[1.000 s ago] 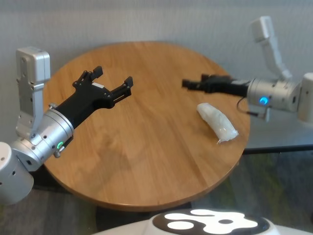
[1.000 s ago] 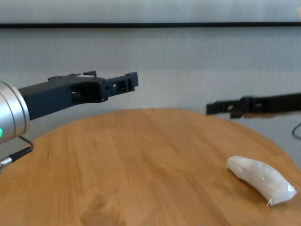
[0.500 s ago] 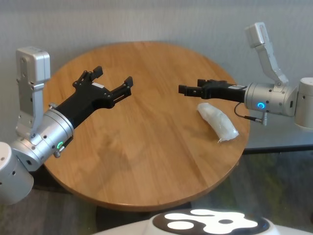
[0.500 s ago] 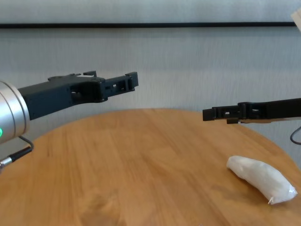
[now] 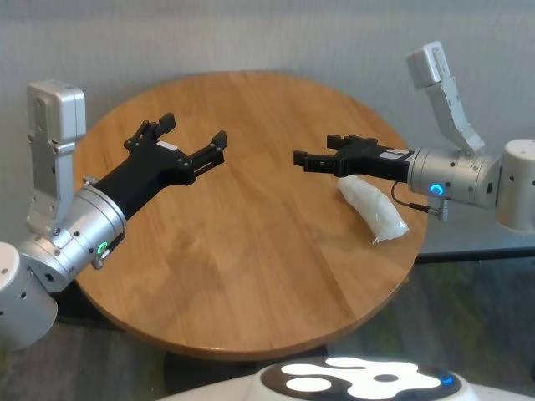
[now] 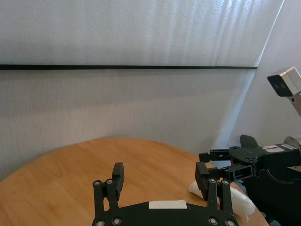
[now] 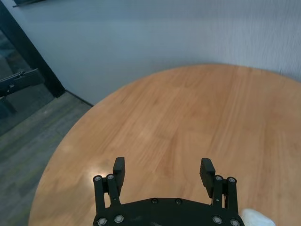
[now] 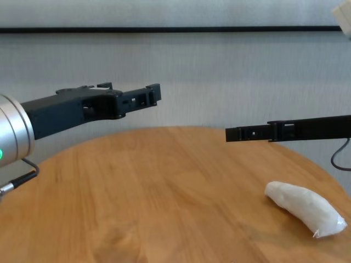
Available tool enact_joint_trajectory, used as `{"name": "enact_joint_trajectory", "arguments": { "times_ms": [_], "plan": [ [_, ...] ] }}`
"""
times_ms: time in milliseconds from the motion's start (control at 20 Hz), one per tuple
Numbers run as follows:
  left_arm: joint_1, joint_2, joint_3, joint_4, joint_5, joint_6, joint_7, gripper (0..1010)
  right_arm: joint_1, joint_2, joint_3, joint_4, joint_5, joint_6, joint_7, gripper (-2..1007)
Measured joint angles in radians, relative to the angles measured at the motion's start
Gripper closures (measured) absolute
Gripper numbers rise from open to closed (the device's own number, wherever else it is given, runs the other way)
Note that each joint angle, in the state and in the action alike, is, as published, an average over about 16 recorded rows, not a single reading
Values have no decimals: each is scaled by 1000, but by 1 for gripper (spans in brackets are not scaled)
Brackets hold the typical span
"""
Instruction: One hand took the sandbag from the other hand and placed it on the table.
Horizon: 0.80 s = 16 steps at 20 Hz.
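The sandbag (image 5: 372,209) is a white crinkly pouch lying on the round wooden table (image 5: 251,251) near its right edge, and it also shows in the chest view (image 8: 304,208). My right gripper (image 5: 316,150), with the blue ring, is open and empty. It hovers level above the table, its fingers reaching past the sandbag's far end toward the middle. The right wrist view shows its spread fingers (image 7: 162,167) over bare wood. My left gripper (image 5: 194,131), with the green ring, is open and empty, held above the table's left part (image 8: 131,93).
A grey wall stands behind the table. Dark floor surrounds the table. My white body (image 5: 351,380) is at the near edge. The sandbag lies close to the table's right rim (image 5: 415,242).
My right gripper has moved left toward the table's middle and turned level. The sandbag and my left arm have not moved.
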State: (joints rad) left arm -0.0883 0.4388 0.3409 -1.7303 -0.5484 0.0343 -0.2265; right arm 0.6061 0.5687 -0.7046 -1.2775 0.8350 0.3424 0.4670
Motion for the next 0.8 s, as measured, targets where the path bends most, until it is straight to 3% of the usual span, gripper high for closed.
{"name": "enact_joint_trajectory", "arguments": {
  "times_ms": [450, 800],
  "plan": [
    [16, -8, -13, -17, 14, 22, 41, 8, -36, 17, -17, -129, -140, -105, -62, 3],
    [47, -28, -40, -52, 43, 71, 117, 8, -43, 3, -35, -187, -226, -152, -88, 3]
  ]
}}
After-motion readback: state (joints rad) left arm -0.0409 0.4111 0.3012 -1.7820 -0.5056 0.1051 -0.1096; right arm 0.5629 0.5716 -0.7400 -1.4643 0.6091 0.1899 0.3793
